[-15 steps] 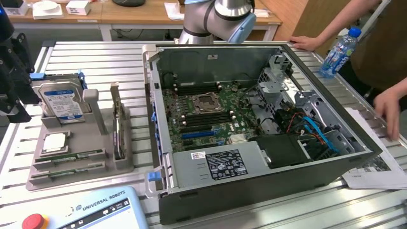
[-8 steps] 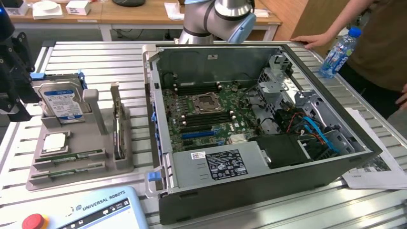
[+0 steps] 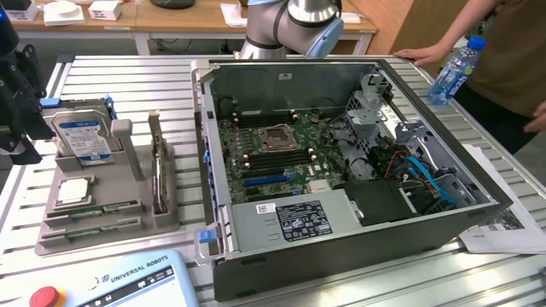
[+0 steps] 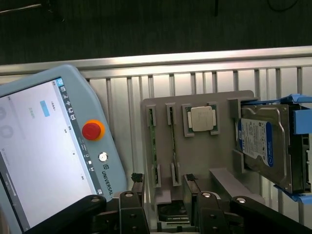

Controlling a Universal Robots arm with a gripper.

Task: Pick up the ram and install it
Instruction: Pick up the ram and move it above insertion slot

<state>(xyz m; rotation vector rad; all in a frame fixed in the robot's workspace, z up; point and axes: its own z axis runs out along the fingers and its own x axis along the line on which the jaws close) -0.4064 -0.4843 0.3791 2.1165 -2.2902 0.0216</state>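
Note:
Two rams stand on edge in the slots of a grey fixture [image 4: 195,156]: one ram [image 4: 152,146] and a second ram [image 4: 172,144] beside it. In the exterior view the same sticks [image 3: 96,210] lie near the fixture's front end. My gripper [image 4: 168,197] hovers above the fixture, apart from the sticks, open with nothing between its fingers [image 4: 132,207]. In the exterior view the gripper [image 3: 17,134] hangs at the far left, over the fixture's hard-drive end. The open computer case [image 3: 341,160] shows its motherboard [image 3: 273,147].
The fixture also holds a silver processor [image 4: 201,118] and a hard drive [image 4: 263,146] in a blue bracket. A teach pendant [image 4: 44,146] lies beside the fixture. A person's hand [image 3: 418,54], a water bottle [image 3: 452,70] and papers [image 3: 503,224] are at the exterior view's right.

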